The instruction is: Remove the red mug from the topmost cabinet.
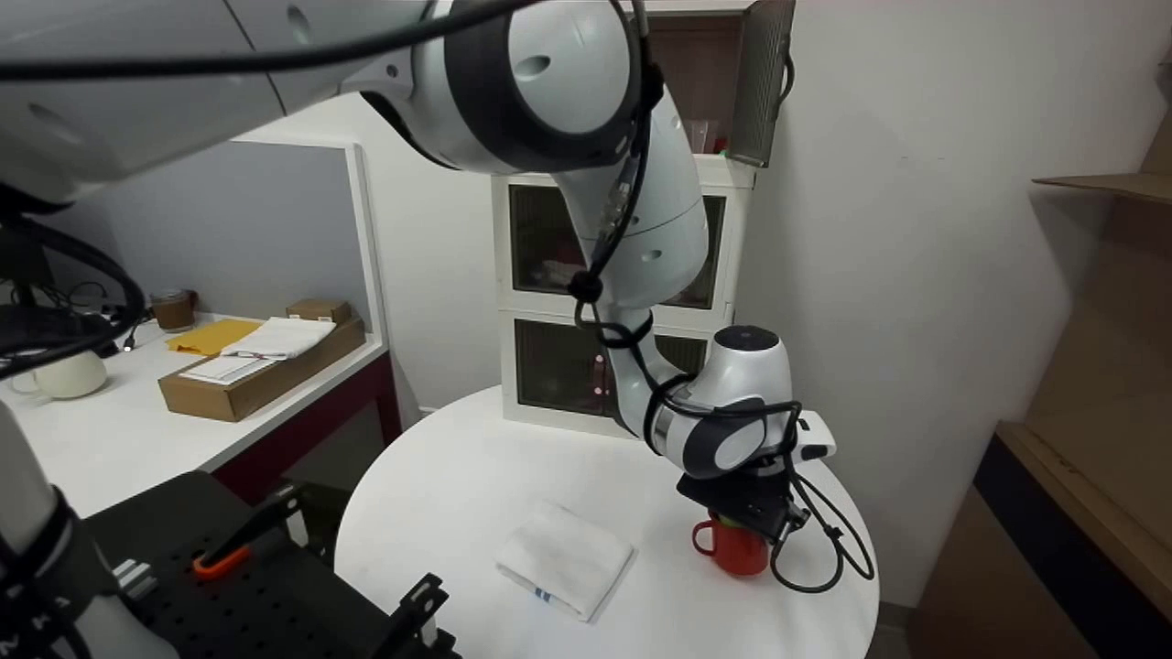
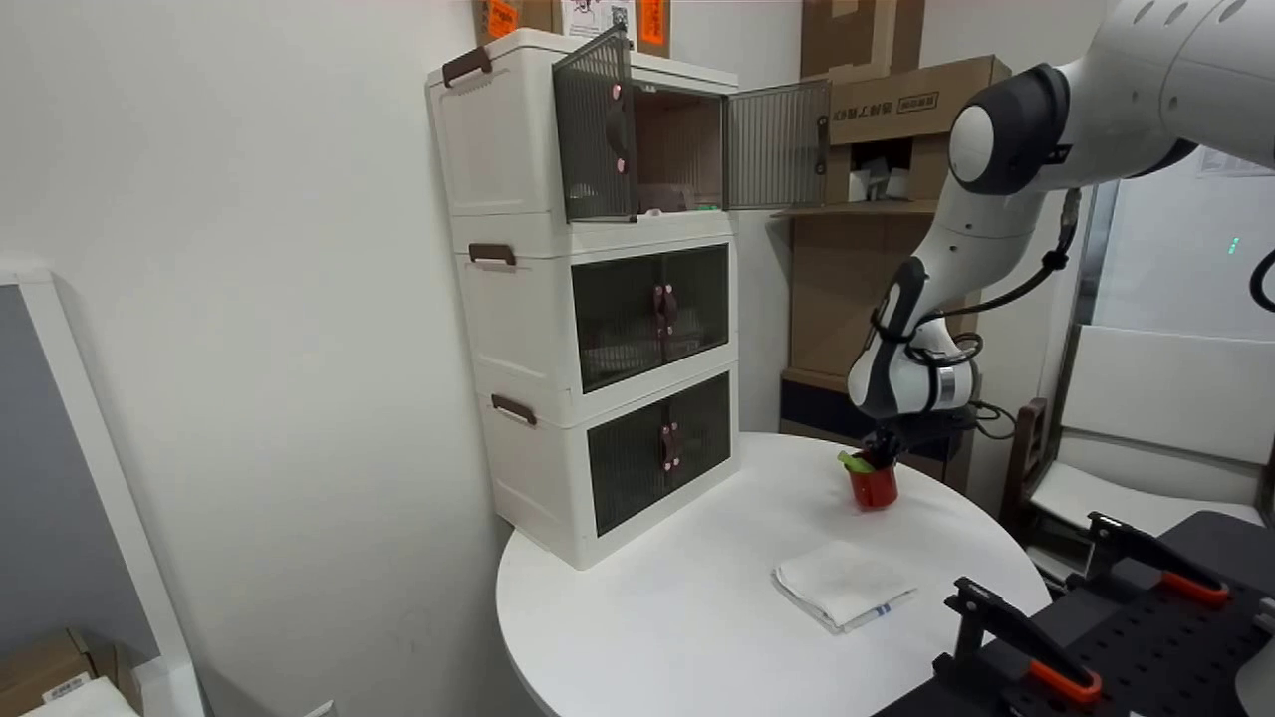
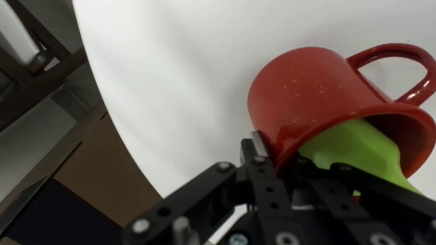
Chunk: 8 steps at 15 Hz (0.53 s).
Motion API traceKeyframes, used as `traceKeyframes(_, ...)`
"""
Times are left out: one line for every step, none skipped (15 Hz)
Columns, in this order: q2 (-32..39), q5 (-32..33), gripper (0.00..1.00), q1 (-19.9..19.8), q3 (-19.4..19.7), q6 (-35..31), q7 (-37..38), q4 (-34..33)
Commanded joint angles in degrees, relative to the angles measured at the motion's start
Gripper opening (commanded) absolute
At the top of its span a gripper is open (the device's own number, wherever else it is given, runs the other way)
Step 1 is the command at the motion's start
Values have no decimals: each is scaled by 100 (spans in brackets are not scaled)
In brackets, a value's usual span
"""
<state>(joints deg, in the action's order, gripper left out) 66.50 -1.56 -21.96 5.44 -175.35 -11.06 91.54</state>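
Wrist view, and the end effector (image 3: 277,156) pinches the red mug (image 3: 303,86) at its rim, green object (image 3: 357,146) inside! Both exterior views put the mug on or just over the tabletop (image 2: 647,622), can't tell which; above the tabletop, the topmost cabinet (image 2: 506,149) stands open.

Wears white shells (image 1: 183,119) and thick black cable (image 1: 137,70) at upper left in an exterior view, dark joint bands (image 1: 481,87) at top, straps (image 1: 632,335) (black too) near centre. Ends in black gripper (image 3: 280,160) dotted with silver screws (image 3: 140,226), bottom of wrist view.
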Motion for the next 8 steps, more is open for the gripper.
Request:
traceKeyframes(287,239,2,-139,-151,107,-76,-446)
traceKeyframes(324,254,32,-156,-183,120,-78,-487)
traceKeyframes(340,256,34,-180,-211,115,-75,-532)
traceKeyframes(334,260,39,-211,-250,144,-90,-560)
traceKeyframes(320,273,47,-257,-306,161,-133,-575)
traceKeyframes(226,255,54,-189,-323,140,-88,-492)
traceKeyframes(204,262,62,-265,-413,162,-136,-513)
traceKeyframes(138,264,68,-334,-496,177,-177,-492)
